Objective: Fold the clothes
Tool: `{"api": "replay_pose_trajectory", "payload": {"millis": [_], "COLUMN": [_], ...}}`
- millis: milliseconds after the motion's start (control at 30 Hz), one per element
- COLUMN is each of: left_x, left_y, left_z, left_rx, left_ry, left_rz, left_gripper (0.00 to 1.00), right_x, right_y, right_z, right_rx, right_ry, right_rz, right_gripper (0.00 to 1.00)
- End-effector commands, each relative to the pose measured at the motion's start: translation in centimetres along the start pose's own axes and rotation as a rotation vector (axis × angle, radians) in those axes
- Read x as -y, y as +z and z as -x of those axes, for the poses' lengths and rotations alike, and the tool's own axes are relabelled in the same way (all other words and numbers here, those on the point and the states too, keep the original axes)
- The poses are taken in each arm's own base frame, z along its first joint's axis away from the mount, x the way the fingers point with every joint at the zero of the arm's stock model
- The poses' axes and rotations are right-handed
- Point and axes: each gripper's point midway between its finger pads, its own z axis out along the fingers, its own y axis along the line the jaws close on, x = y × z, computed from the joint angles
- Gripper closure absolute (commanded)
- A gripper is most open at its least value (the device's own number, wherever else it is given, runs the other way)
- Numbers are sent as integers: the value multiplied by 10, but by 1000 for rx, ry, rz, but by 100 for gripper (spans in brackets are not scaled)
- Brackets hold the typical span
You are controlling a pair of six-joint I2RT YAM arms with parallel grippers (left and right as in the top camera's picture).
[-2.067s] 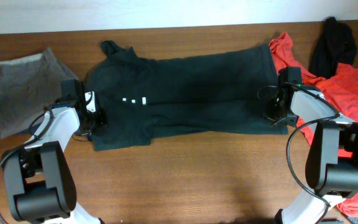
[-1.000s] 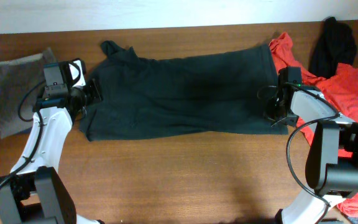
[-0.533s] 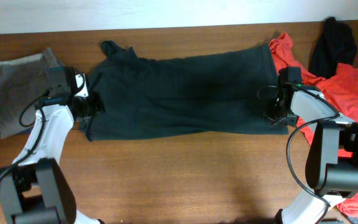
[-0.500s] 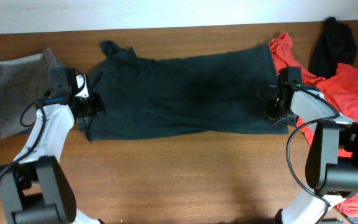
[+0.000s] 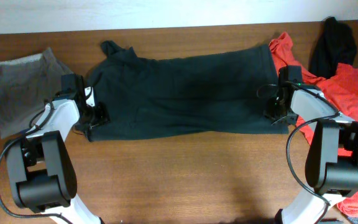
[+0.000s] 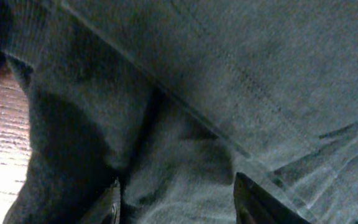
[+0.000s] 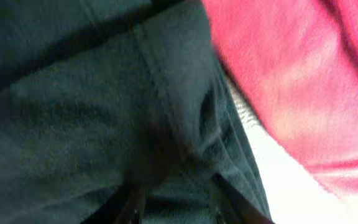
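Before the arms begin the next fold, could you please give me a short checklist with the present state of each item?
1. The black fabric T-shirt lies as a long band across the brown wooden table: ok.
2. The left gripper sits over the shirt's left end with its fingers apart: ok.
3. The right gripper has let go of the shirt's right hem: cannot tell.
4. The coral-red fabric T-shirt lies clear of that hem: not ok, it abuts it.
5. The grey fabric garment at the left lies apart from the black shirt: ok.
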Motion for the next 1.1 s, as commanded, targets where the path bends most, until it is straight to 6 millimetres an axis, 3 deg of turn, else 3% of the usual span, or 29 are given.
{"api": "replay_pose_trajectory", "payload": {"millis": [0,100,267,467,567,800,933,1067], "left_x": [-10,-13,-24,-26,-38,-67,-69,-66], "left_y": [25,21,8,-5,-13,-28,-36,-49], "left_z": [-54,-71,-102,-127,-136,-140,-134,-121], "left_rx": [-220,-288,-419,-531,-569,-569,-527,-442], "left_ry": [-21,-37,-124,-138,-129,-162,-178,-183], "left_rz": [27,47,124,149,225,417,417,400], "left_gripper": [52,59,60,70,75,77,80,80], "right_x": [10,15,22,30,33,53,68,68], "right_y": [23,19,12,3,-2,-8,-8,-7], "right_z": [-53,-67,-87,-107,-117,-125,-123,-122], "right_rx": [-211,-269,-358,-448,-491,-553,-563,-562], "right_ry": [-43,-47,-52,-55,-59,22,84,110], "right_rz": [-27,-43,-69,-99,-112,-131,-124,-100], "right_gripper": [60,60,60,60,60,60,60,59]}}
